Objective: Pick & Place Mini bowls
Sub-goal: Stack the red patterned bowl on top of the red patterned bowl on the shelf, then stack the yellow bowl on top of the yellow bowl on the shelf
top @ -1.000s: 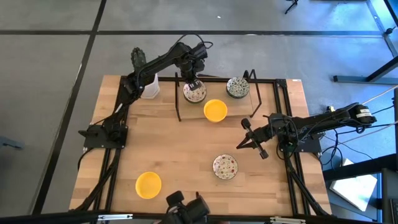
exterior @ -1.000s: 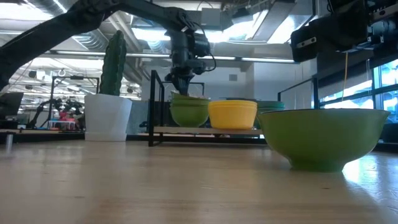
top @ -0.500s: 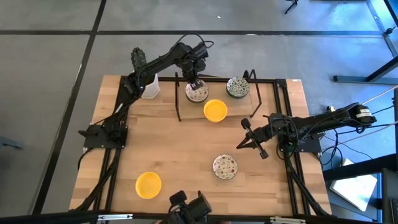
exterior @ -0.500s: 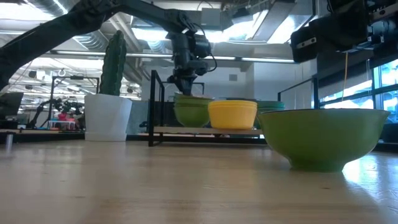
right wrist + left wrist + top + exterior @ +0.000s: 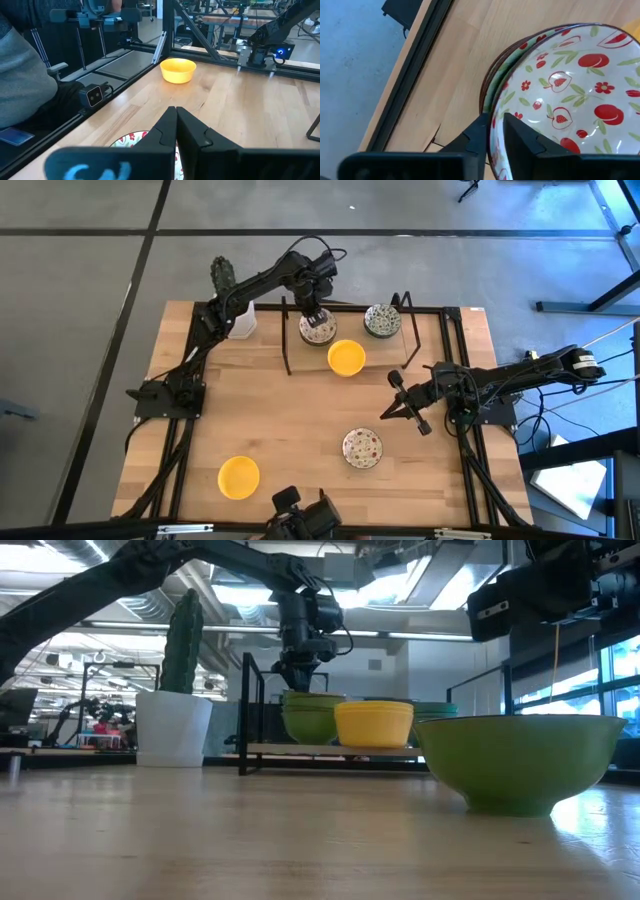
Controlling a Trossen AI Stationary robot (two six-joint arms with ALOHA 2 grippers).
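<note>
The red-speckled mini bowl [image 5: 570, 95] sat on top of a small stack of bowls on the rack [image 5: 288, 350] at the far side of the worktop [image 5: 290, 430], beside a yellow bowl [image 5: 346, 357] and a green-patterned stack [image 5: 381, 320]. My left tool [image 5: 315, 313] stood over its rim, one finger inside and one outside, with a narrow gap showing around the rim; I judged it was letting go, the bowl having been stacked there to gather the set. Whether the fingers touched the rim I could not tell. My right tool [image 5: 400, 405] waited pressed together near the worktop's right edge. A second yellow bowl [image 5: 239, 477] and another speckled bowl [image 5: 362, 447] lay loose nearer the front. The stack's lower bowls were mostly hidden.
</note>
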